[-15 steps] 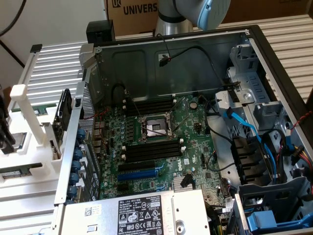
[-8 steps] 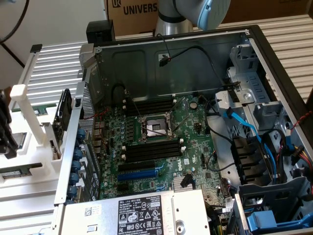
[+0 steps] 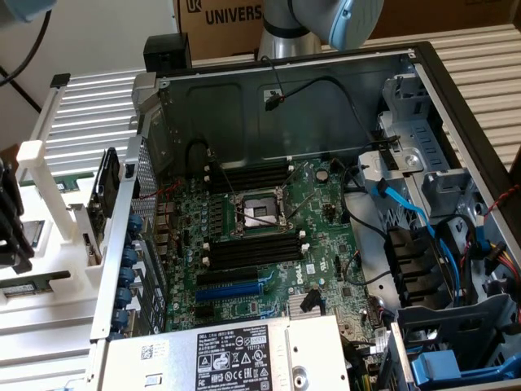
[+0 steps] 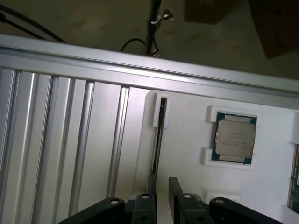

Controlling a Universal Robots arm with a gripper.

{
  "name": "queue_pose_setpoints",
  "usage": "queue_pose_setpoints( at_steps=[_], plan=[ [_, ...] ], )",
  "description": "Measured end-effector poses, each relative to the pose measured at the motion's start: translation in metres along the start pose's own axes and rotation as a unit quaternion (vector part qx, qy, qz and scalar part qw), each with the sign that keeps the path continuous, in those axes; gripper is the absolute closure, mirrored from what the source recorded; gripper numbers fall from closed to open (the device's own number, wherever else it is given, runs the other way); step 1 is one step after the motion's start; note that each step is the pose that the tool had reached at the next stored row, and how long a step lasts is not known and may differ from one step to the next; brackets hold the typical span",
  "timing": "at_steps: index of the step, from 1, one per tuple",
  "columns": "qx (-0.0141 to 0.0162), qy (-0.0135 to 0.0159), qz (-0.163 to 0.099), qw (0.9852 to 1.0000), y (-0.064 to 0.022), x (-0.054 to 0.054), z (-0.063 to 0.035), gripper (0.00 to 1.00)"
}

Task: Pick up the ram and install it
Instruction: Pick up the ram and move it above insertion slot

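Wrist view: the tool [image 4: 163, 183] hangs with its two black fingers [image 4: 175, 189] parted and nothing between the pads, so it is open and empty. Just beyond the fingertips stands the ram [image 4: 159, 135], set on its long edge in a narrow slot of a white holder [image 4: 187, 121], so that it reads as a thin dark line running away from the tool. Its near end lies in line with the gap between the fingers, close to one of them; whether it touches cannot be told. Beside the ram, well apart from it on the same holder, a square silver processor [image 4: 235, 138] lies flat in its own recess, and the edge of another green board [image 4: 294, 179] shows past that. The holder rests on a ribbed aluminium counter [image 4: 60, 140], and beyond the counter's rail there is bare floor with a dark cable [image 4: 150, 28]. In the exterior view an open computer case [image 3: 285, 98] lies on its side on the counter, with the green motherboard [image 3: 326, 220] facing up. On it are the black memory slots [image 3: 248, 175] with white end clips, all empty, on either side of the processor socket [image 3: 259, 213]. Blue cables [image 3: 415, 220] run along the exterior view's right. Farthest back stand the arm's base [image 3: 281, 37] and a cardboard box [image 3: 220, 20].
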State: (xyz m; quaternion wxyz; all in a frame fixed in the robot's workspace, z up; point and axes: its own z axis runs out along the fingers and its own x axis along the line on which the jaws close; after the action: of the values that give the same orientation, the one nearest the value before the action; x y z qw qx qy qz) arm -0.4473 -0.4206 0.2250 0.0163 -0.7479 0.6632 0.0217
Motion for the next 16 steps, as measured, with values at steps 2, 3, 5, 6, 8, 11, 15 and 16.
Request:
queue_pose_setpoints(
  at_steps=[2,3,5,6,8,11,15,16],
  plan=[
    [-0.0001,0.0015,0.001,1.0,0.0001,0.0007,0.0026,0.75],
    [-0.0002,0.0024,0.002,1.0,0.0001,0.0008,0.0037,0.75],
    [-0.0026,0.0032,0.004,1.0,-0.0002,0.0009,0.0048,0.75],
    [-0.004,0.0033,0.005,1.0,-0.0004,0.001,0.0052,0.75],
    [-0.0063,0.0038,0.008,0.9999,-0.0009,0.0014,0.0057,0.75],
    [-0.0071,0.0051,0.011,0.9999,-0.0024,0.0022,0.0063,0.75],
    [-0.0073,0.0068,0.016,0.9998,-0.0035,0.003,0.0077,0.75],
    [-0.0072,0.0072,0.017,0.9998,-0.0036,0.0031,0.0084,0.75]
  ],
)
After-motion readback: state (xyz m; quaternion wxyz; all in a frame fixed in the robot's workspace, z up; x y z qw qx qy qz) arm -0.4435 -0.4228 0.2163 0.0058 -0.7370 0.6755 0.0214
